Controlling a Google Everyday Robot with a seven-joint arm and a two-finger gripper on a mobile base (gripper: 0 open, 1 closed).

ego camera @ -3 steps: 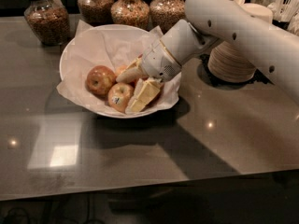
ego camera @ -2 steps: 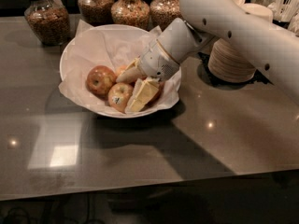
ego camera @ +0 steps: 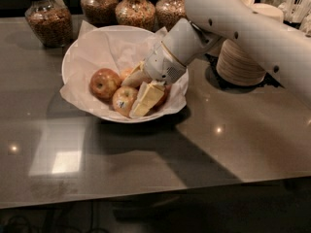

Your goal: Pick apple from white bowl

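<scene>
Hardly shifted, gripper sits with jaws spread among red-yellow apples in paper-lined white bowl.

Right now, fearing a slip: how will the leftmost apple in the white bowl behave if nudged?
The leftmost apple looks round and glossy, so it probably rolls and slips. Crumpled paper under it may shift. The end effector sits in the white bowl nearby.

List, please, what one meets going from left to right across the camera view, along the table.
Leftmost glass jar at the back → left rim of the white bowl → red apple inside it → the gripper, down in the bowl to the right of that apple → stacked beige paper bowls.
</scene>
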